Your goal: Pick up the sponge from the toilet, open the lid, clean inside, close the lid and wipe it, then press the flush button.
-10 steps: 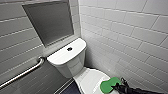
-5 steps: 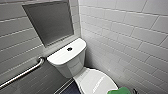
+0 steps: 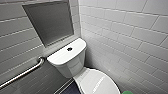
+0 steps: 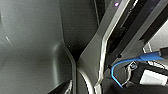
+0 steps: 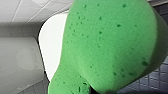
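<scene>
Your right gripper (image 5: 98, 90) seems pinched on the bright green porous sponge (image 5: 107, 45). The sponge hangs just right of the white glossy ceramic toilet (image 3: 75, 65), whose closed oval lid (image 3: 97, 82) runs lengthwise from the tank (image 3: 65, 54) toward you.

Right tool (image 5: 100, 91) tight around sponge (image 5: 107, 45)

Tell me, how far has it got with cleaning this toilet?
The sponge looks picked up: it hangs off the toilet, close in the right wrist view. The lid lies shut, so opening, cleaning inside and wiping seem left. The flush button awaits pressing.
</scene>
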